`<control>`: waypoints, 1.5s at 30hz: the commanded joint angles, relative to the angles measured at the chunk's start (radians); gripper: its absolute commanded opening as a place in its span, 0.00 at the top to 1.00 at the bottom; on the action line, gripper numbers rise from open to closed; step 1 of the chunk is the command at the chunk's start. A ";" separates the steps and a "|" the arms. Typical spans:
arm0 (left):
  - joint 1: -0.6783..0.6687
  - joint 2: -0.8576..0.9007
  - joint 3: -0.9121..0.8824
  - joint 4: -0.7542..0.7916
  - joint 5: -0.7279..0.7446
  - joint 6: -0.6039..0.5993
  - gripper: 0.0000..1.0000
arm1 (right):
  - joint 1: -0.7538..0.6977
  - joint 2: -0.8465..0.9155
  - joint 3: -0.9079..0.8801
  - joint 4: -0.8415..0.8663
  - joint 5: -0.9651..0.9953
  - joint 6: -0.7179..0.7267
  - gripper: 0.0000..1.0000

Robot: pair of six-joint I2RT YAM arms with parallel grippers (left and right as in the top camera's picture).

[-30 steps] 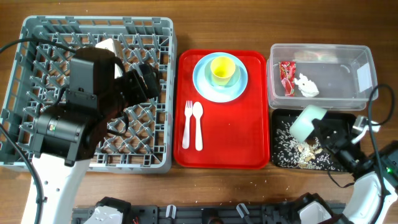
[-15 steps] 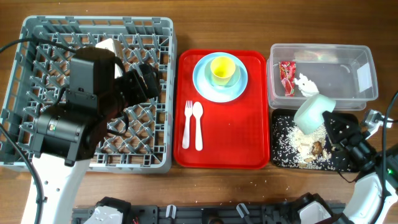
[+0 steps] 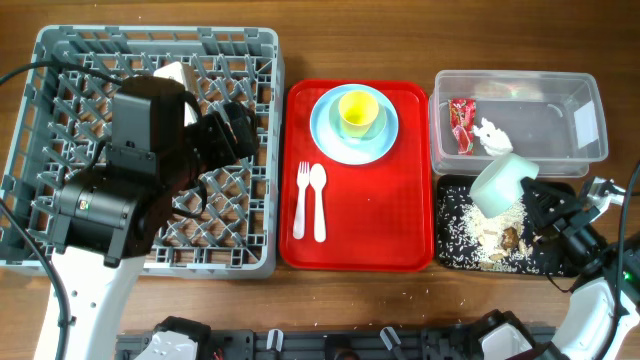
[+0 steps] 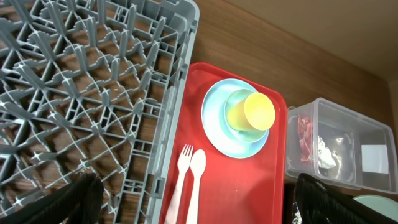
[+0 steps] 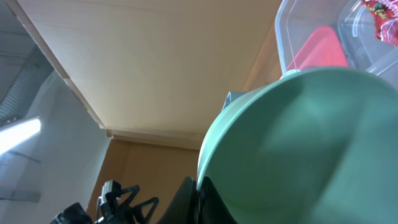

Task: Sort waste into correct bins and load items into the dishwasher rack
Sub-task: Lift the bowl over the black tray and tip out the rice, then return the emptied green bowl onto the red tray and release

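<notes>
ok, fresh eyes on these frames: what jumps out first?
The right gripper holds a mint-green bowl tilted above the black tray, which is strewn with crumbs. At centre, a red tray carries a pale blue plate topped by a yellow cup. The big grey dishwasher rack fills the left side.

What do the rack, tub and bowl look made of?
Rack: grey moulded plastic, matte, judging by its thin ribbed grid and pegs. Tub: clear plastic, glossy, with see-through walls that catch glare. Bowl: mint-green, smooth and opaque, probably plastic or melamine; cannot tell which.
</notes>
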 commanded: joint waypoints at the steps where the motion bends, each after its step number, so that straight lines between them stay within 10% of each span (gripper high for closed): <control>1: 0.006 -0.006 0.003 0.002 -0.003 0.005 0.00 | -0.003 -0.002 0.005 -0.014 -0.063 0.073 0.96; 12: 0.006 -0.006 0.003 0.002 -0.003 0.005 0.00 | 0.001 -0.015 0.005 0.209 -0.064 0.312 0.96; 16: 0.006 -0.006 0.003 0.002 -0.002 0.005 0.00 | 0.056 -0.041 0.025 0.777 -0.016 0.747 0.95; 19: 0.006 -0.006 0.003 0.002 -0.002 0.005 0.00 | 0.159 -0.029 0.064 1.480 0.050 1.341 0.95; 22: 0.006 -0.006 0.003 0.002 -0.003 0.005 0.00 | 0.230 -0.014 0.111 1.629 0.087 1.497 0.95; 30: 0.006 -0.006 0.003 0.002 -0.003 0.005 0.00 | 0.337 0.153 0.230 1.372 0.325 1.201 0.96; 37: 0.006 -0.006 0.003 0.002 -0.003 0.005 0.00 | 0.708 0.253 0.537 0.576 0.350 0.530 0.95; 45: 0.006 -0.006 0.003 0.002 -0.003 0.005 0.00 | 1.468 0.263 0.592 -0.128 1.469 -0.026 0.95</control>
